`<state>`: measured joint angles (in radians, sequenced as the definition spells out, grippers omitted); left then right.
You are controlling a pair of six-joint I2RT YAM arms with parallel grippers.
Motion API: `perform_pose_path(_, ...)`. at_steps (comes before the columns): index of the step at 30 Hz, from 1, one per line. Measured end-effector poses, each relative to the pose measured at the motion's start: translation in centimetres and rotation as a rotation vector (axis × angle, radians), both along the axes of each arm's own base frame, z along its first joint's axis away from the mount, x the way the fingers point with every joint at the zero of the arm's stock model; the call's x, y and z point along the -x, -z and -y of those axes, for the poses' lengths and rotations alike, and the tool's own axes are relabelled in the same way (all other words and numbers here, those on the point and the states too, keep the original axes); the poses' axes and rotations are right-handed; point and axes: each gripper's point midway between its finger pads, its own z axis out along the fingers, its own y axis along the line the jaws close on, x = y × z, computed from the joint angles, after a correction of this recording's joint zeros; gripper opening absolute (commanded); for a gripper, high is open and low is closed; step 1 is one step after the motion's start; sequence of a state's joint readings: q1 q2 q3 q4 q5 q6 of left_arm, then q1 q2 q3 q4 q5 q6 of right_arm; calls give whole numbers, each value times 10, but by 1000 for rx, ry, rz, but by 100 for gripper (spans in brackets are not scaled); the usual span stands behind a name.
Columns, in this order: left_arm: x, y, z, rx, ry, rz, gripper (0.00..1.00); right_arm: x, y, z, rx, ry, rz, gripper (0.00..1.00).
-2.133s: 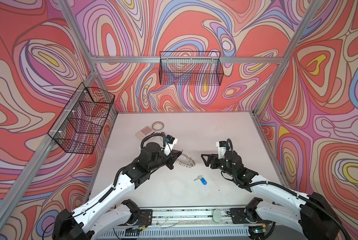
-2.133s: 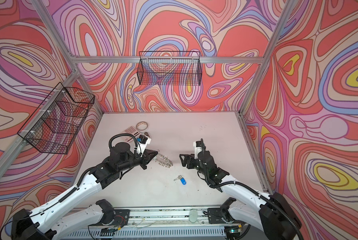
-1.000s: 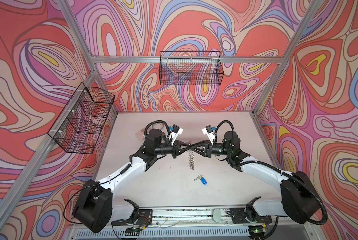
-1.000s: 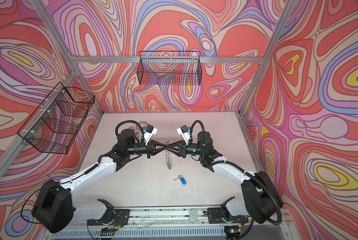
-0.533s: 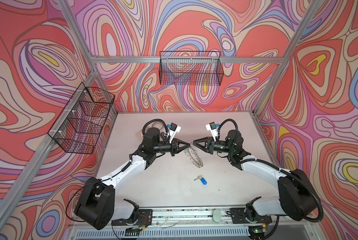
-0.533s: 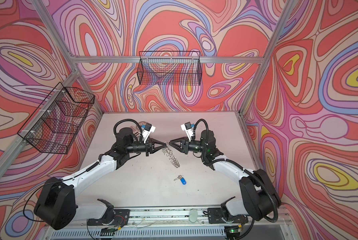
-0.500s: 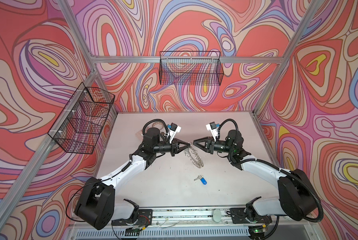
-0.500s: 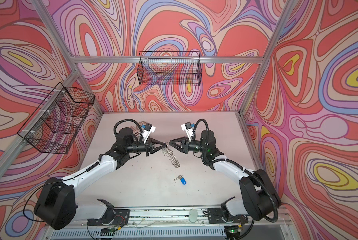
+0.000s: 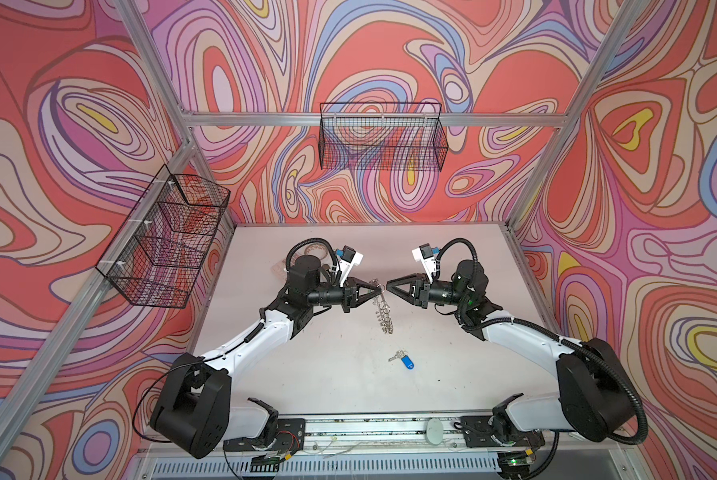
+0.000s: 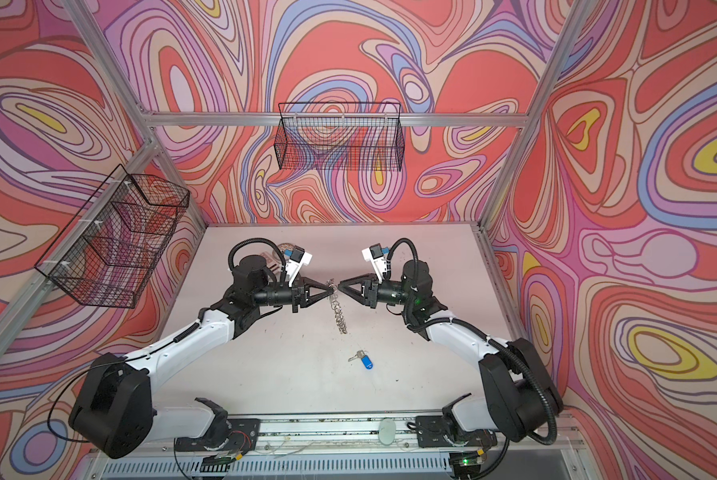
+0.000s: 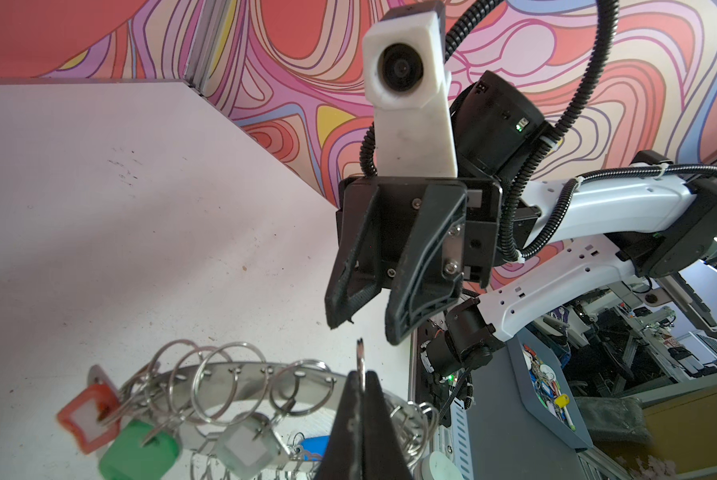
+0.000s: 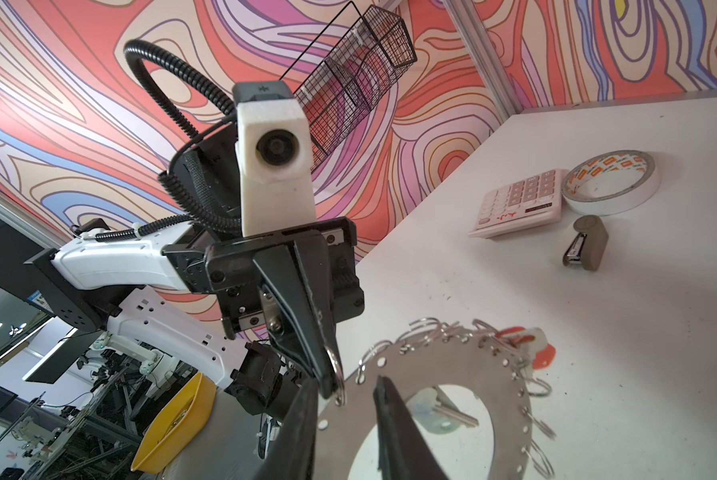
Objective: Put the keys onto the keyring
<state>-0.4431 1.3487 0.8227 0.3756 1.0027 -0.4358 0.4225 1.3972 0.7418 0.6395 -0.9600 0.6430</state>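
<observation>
The keyring (image 9: 383,312) (image 10: 337,311), a flat grey disc (image 12: 452,365) fringed with wire loops, hangs edge-on above the table. My left gripper (image 9: 378,286) (image 11: 358,376) is shut on one of its loops. Red (image 11: 86,419), green (image 11: 140,451) and pale mint (image 11: 244,446) tagged keys hang from other loops. A blue-tagged key (image 9: 404,360) (image 10: 365,360) lies loose on the table below. My right gripper (image 9: 388,286) (image 12: 344,384) faces the left one tip to tip, open with a narrow gap, just beside the held loop and holding nothing.
A pink calculator (image 12: 518,203), a tape roll (image 12: 610,183) and a small stapler (image 12: 585,245) lie at the back left of the white table (image 9: 306,374). Black wire baskets hang on the left wall (image 9: 165,245) and the back wall (image 9: 383,143).
The right arm rose to meet the left mid-air, with the keyring already lifted. In the last half second the ring swung back to hang straight and the right jaws narrowed slightly.
</observation>
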Motion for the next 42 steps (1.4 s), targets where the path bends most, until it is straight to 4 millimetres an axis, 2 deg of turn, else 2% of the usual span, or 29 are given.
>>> perform_pose_path(12,0,1,1,3,3,-16,0,0,8,-6,2,-19,-24,19)
perform_pose_path(18,-1,1,1,4,5,-13,0,2,8,-8,-1,-28,-28,12)
perform_pose_path(27,-1,5,2,0,10,-24,0,2,10,-11,-3,-35,-36,6)
perform_pose_path(30,-1,6,2,0,9,-25,0,2,11,-12,-3,-37,-33,0)
perform_pose_path(40,-4,11,0,-13,-6,-43,0,0,16,-13,13,-17,-39,0)
perform_pose_path(42,-6,13,-1,-18,-15,-53,3,-2,18,-13,21,-6,-38,0)
